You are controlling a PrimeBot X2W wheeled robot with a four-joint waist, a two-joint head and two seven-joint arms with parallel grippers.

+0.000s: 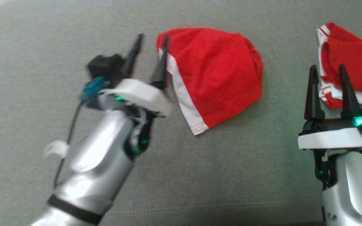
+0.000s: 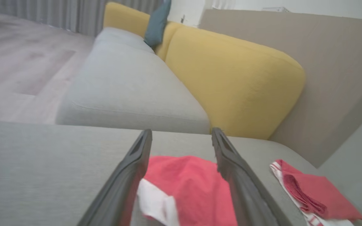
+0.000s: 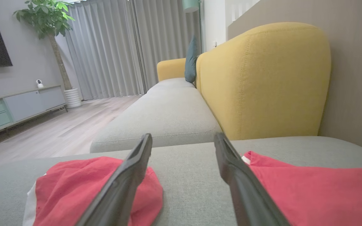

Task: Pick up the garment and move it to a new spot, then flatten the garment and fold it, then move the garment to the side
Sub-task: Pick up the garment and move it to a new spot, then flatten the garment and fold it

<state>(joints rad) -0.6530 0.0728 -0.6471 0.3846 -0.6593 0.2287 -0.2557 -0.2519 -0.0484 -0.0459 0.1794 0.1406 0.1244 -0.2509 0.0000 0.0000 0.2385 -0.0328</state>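
In the head view the left gripper [image 1: 152,40] stood at the left, blurred, its two dark fingers spread with nothing between them. The right-hand finger lay against the white-trimmed edge of the red garment [image 1: 215,72], though whether it touched could not be told. The garment lay loosely bunched near the middle of the grey seat [image 1: 181,175]. Well apart to the right was a second red pile [image 1: 353,62], and the right gripper [image 1: 328,69] stood just before it with its fingers wide apart and empty.

The left wrist view looked along the parted left gripper [image 2: 182,131]. There the garment [image 2: 187,185] lay low between the fingers, with the second pile [image 2: 319,191] off to the right. It added a yellow backrest [image 2: 231,81] and a teal cushion [image 2: 157,23] beyond.

The right wrist view was sharper and brought in the room: a potted plant [image 3: 42,15], a low cabinet [image 3: 17,106] and grey curtains [image 3: 105,47]. Its open gripper [image 3: 183,135] pointed at bare seat, with the garment [image 3: 74,185] left of the fingers and the pile [image 3: 309,188] to the right.
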